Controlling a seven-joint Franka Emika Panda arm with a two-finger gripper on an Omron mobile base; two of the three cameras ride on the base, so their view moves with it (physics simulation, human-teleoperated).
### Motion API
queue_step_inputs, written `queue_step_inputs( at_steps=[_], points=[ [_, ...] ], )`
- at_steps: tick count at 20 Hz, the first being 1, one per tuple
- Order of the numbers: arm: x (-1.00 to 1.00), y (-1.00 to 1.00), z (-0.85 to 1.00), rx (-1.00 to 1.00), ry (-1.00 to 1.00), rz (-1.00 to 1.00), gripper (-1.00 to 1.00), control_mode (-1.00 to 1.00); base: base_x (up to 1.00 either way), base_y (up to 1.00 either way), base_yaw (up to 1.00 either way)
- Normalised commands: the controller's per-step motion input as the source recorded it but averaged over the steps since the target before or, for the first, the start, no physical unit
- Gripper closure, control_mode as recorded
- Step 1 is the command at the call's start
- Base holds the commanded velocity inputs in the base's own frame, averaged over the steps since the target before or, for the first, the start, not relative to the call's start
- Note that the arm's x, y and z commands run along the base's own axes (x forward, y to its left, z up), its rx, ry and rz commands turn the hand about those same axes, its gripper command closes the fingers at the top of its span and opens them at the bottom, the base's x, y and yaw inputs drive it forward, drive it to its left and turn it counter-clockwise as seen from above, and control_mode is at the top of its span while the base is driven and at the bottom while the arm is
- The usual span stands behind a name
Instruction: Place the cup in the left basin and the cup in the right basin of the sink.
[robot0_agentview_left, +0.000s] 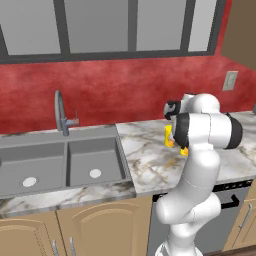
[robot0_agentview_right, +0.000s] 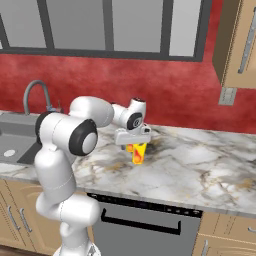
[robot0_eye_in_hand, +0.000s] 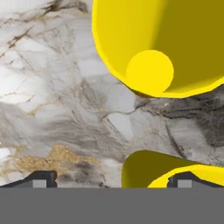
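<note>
Left base view puts the dull grey double-bowl sink (robot0_agentview_left: 60, 162) at the marble counter's (robot0_agentview_right: 200, 165) left end, both basins holding no cup. Hand view, going left to right: bare marble, then two yellow open-topped cups, the far cup (robot0_eye_in_hand: 148, 48) upright ahead and the near cup (robot0_eye_in_hand: 153, 168) against the right fingertip. The two-finger gripper (robot0_eye_in_hand: 109, 177) stands fully open, gripping nothing; judged, it must shift right to straddle the near cup.

Red wall (robot0_agentview_left: 115, 90), marble counter (robot0_agentview_right: 200, 165)
</note>
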Motion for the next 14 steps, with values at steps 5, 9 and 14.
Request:
queue_step_inputs(
  at_steps=[5, 9, 14],
  points=[
    [-0.04, 0.0, -0.28, 0.0, 0.0, -0.05, 1.0, -1.0, 0.0, 0.0, 0.0],
    [-0.09, 0.07, -0.36, -0.01, 0.0, -0.08, 1.0, -1.0, 0.0, 0.0, 0.0],
    [-0.03, 0.08, -0.29, 0.0, 0.01, -0.08, 1.0, -1.0, 0.0, 0.0, 0.0]
  ],
)
